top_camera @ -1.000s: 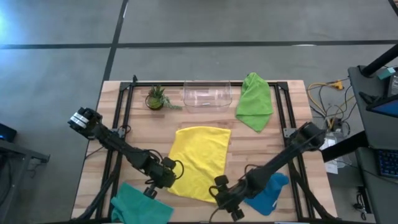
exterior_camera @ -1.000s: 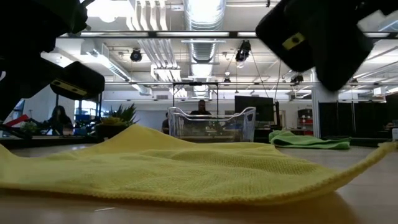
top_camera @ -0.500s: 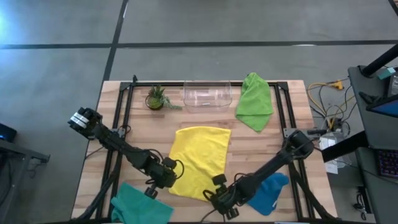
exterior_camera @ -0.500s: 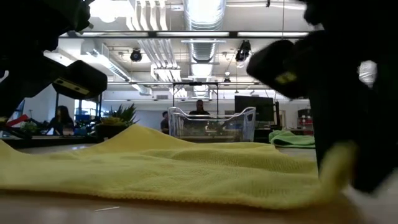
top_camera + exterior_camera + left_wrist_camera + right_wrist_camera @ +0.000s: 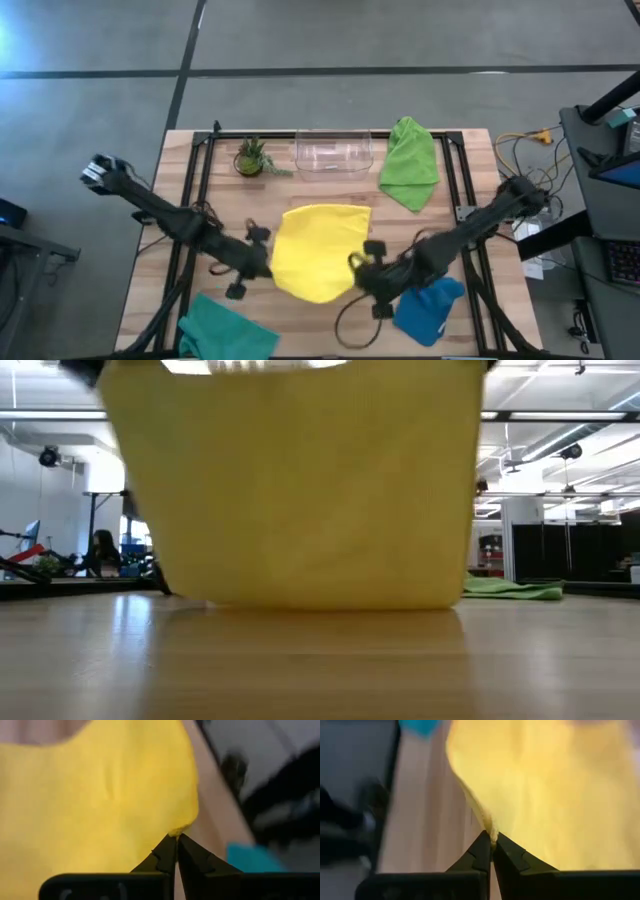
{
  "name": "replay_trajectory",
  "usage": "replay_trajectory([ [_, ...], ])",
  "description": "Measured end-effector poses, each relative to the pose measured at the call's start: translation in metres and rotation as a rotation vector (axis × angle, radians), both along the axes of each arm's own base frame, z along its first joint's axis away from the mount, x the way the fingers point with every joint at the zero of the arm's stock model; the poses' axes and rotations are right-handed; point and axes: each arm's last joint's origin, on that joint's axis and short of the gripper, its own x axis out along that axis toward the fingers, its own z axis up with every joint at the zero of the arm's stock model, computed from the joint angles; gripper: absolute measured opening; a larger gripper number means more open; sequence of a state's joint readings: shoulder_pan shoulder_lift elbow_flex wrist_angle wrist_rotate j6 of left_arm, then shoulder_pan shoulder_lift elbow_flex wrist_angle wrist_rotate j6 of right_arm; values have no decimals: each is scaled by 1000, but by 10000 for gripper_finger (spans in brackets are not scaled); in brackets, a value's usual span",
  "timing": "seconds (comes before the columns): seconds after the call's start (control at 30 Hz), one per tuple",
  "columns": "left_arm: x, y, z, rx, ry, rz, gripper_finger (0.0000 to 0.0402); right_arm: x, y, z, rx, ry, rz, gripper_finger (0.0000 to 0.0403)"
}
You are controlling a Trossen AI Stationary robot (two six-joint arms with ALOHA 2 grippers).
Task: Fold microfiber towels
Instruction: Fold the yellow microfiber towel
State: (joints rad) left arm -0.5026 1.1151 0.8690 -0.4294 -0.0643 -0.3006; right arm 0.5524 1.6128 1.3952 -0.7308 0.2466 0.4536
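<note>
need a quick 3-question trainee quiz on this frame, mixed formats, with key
1. True or false: the yellow towel lies flat on the table, untouched.
2. Multiple choice: where is the lime green towel? A) inside the clear bin B) on the table beside the bin C) in the right gripper
3. Fill in: the left gripper has its jaws shut on a corner of the ____ towel.

Key: 1 false, both grippers hold its corners and lift that edge off the table; 2 B; 3 yellow.
</note>
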Motion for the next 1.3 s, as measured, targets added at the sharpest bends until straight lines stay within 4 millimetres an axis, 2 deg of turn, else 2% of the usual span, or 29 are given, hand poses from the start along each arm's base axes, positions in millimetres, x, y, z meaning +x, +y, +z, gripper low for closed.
replay_trajectory([
  [0.13,-23,16,42,-104,-166,136,0,-30,-24,56,75,-191,-91,9],
  [0.2,-34,24,63,-131,-258,186,0,-45,-33,77,96,-259,-114,9],
  [0.33,-50,37,100,-132,-419,281,0,-69,-53,106,136,-369,-146,9],
  [0.43,-56,43,113,-30,-492,340,0,-81,-69,115,73,-403,-186,9],
  [0.6,-49,58,109,213,-505,484,0,-89,-107,117,-126,-370,-284,9],
  [0.73,-38,78,105,386,-471,575,0,-86,-141,117,-265,-338,-352,9],
  [0.83,-33,100,105,463,-443,668,0,-84,-165,121,-358,-339,-387,9],
  [0.93,-31,118,107,474,-455,687,0,-82,-181,124,-387,-348,-396,9],
  [1.03,-29,127,112,445,-502,663,0,-81,-185,125,-369,-358,-387,8],
  [1.13,-29,126,112,414,-509,637,0,-80,-180,124,-336,-361,-347,8],
  [1.3,-19,112,87,208,-412,552,0,-77,-158,105,-231,-329,-312,8],
])
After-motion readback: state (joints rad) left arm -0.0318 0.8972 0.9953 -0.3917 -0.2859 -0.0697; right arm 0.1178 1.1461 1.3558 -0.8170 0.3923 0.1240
